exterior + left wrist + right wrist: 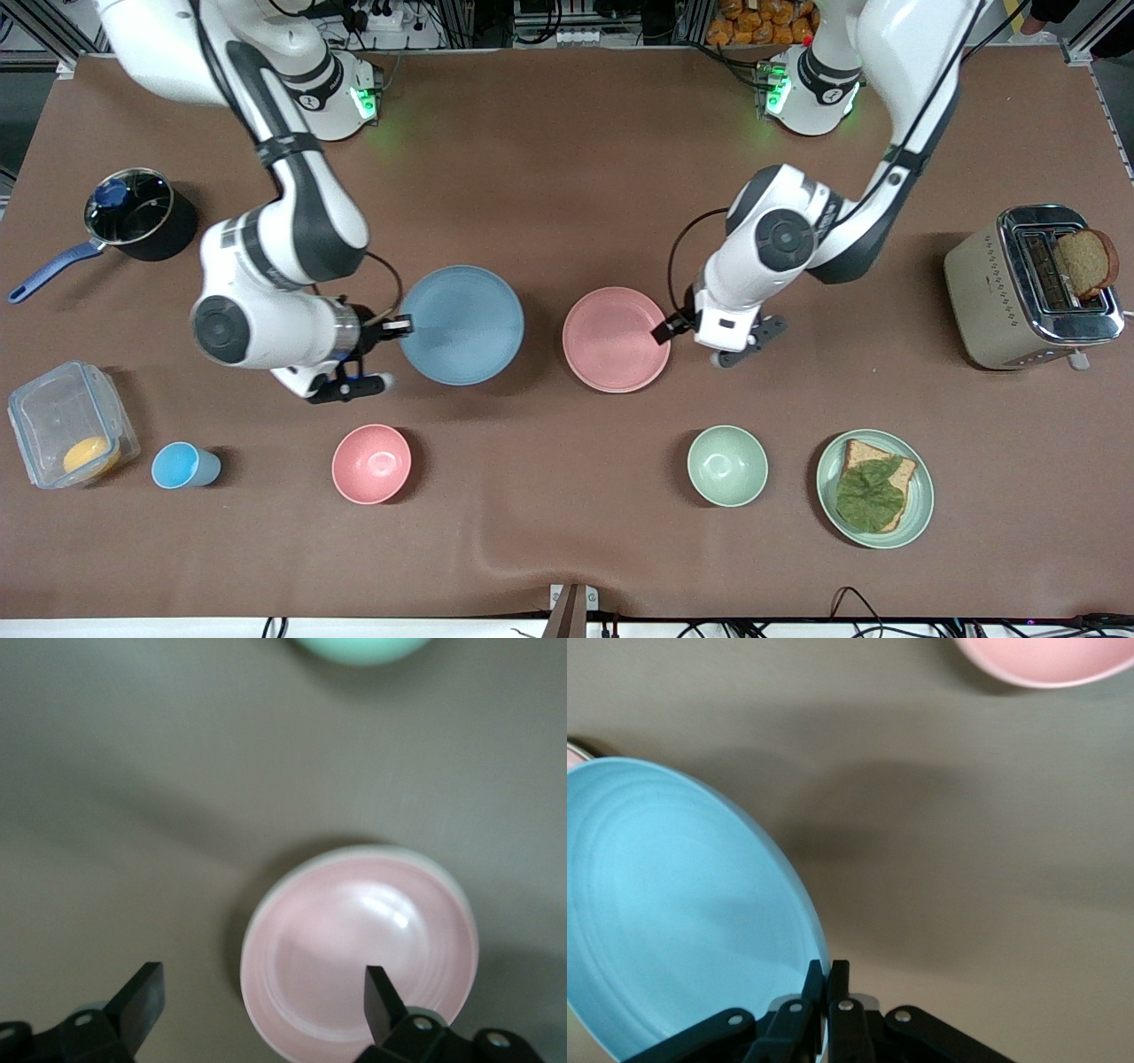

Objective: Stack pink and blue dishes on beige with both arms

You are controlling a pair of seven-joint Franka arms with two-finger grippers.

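The light blue plate (465,325) sits toward the right arm's end of the table's middle. My right gripper (400,326) is shut on its rim, seen close in the right wrist view (827,979) with the blue plate (673,912) beside the fingers. It looks raised off the cloth and casts a shadow. The pink plate (616,339) lies beside it. My left gripper (678,335) hangs open over the pink plate's (359,943) edge, and the left gripper (264,1001) has one finger over the plate and one over the cloth. A thin pale rim shows round the pink plate; no beige plate shows otherwise.
Nearer the front camera stand a blue cup (182,465), a pink bowl (372,463), a green bowl (727,465) and a green plate (921,501) with a sandwich. A lidded box (53,416) and a pot (133,217) sit at the right arm's end, a toaster (992,292) at the left arm's.
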